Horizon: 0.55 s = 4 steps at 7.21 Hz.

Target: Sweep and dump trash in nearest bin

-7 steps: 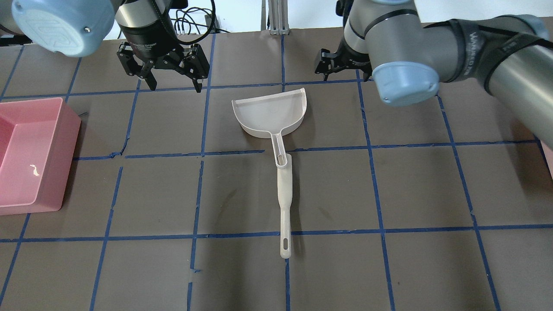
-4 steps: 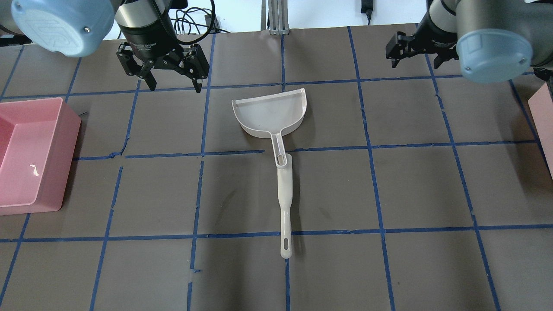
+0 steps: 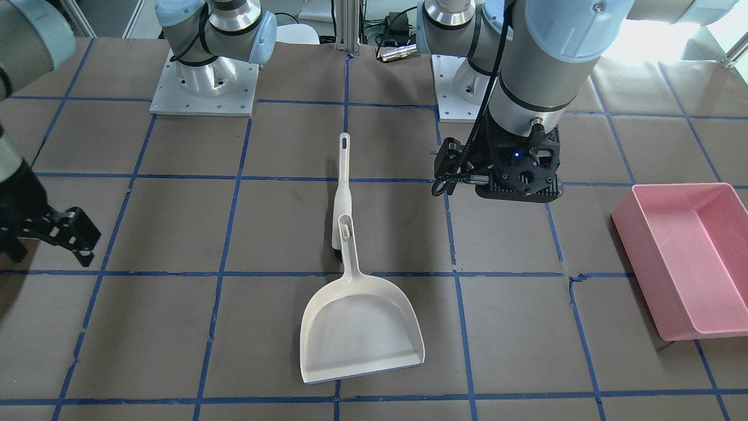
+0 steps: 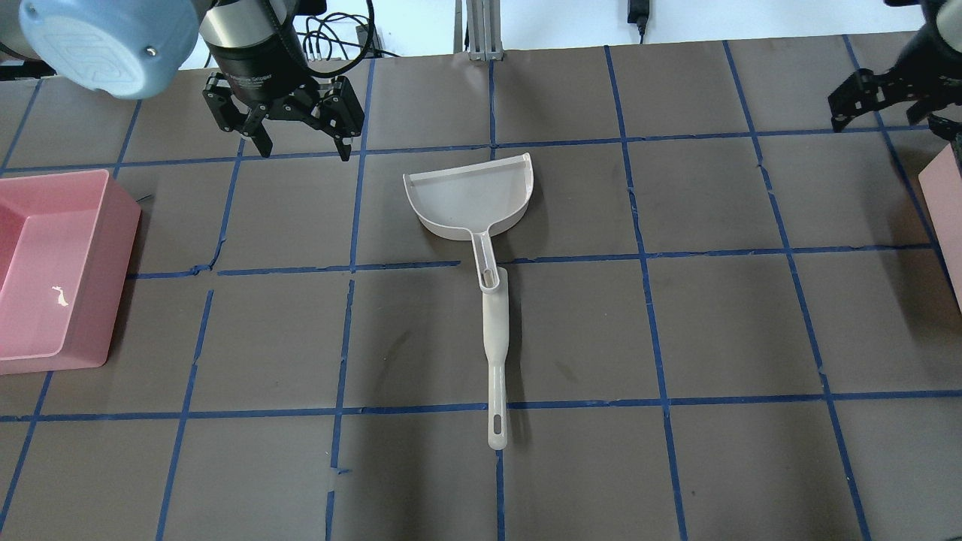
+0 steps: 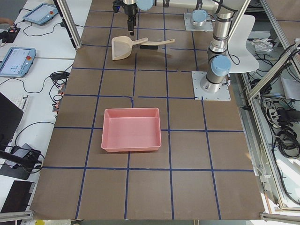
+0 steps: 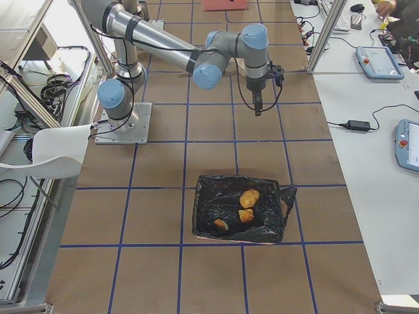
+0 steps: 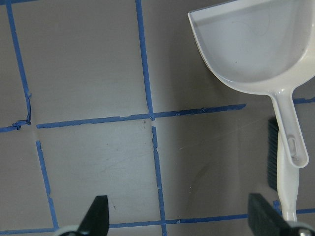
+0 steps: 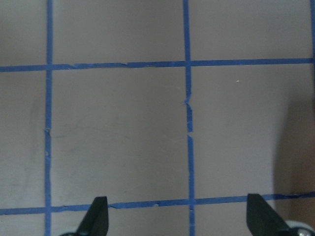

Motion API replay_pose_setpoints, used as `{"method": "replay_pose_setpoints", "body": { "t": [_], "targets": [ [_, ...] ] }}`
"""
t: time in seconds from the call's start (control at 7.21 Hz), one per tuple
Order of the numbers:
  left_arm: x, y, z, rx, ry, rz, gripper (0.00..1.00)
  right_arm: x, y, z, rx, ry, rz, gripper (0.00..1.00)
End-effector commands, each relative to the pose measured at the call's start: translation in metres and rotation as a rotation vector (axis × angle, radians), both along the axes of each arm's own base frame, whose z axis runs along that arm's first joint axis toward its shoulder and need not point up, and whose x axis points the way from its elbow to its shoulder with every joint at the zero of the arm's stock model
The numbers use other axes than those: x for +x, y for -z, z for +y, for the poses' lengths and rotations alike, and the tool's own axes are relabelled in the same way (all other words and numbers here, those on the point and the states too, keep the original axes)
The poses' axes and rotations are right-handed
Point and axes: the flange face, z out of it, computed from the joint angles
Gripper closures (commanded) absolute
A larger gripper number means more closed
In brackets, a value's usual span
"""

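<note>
The trash, three small tan and orange-brown lumps (image 6: pixel 245 208), lies inside a black-bag-lined bin (image 6: pixel 206 203) in the exterior right view. A white dustpan (image 4: pixel 470 197) lies on the table with a white brush (image 4: pixel 496 353) under its handle; both also show in the front view, the dustpan (image 3: pixel 356 327) and the brush (image 3: pixel 342 193). My left gripper (image 4: pixel 304 150) hangs open and empty to the left of the dustpan; its wrist view (image 7: pixel 179 216) shows the dustpan (image 7: pixel 256 49). My right gripper (image 4: pixel 875 116) is open and empty at the far right; its wrist view (image 8: pixel 179 216) shows only bare table.
An empty pink bin (image 4: pixel 52 270) stands at the table's left edge, also seen in the front view (image 3: pixel 684 257). The edge of the right-hand bin (image 4: pixel 948 218) shows at the right border. Blue tape lines grid the brown table.
My right arm has swung to the right, from beside the dustpan to the table's right edge, its gripper open. The left arm, dustpan and brush have not moved.
</note>
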Motion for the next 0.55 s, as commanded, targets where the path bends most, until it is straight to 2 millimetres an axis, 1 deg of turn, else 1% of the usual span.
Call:
{"method": "replay_pose_setpoints", "body": {
  "t": [0.0, 0.14, 0.28, 0.42],
  "targets": [
    [0.0, -0.001, 0.0, -0.002, 0.0, 0.0, 0.0, -0.088, 0.011, 0.032, 0.056, 0.105, -0.033, 0.0],
    [0.0, -0.001, 0.0, -0.002, 0.0, 0.002, 0.0, -0.111, 0.009, 0.044, 0.057, 0.12, -0.032, 0.0],
    [0.0, -0.001, 0.0, -0.002, 0.0, 0.002, 0.0, -0.102, -0.006, 0.051, 0.061, 0.107, -0.037, 0.0],
    [0.0, -0.001, 0.0, -0.002, 0.0, 0.002, 0.0, -0.056, -0.042, 0.06, 0.017, 0.096, -0.107, 0.0]
  ]
}}
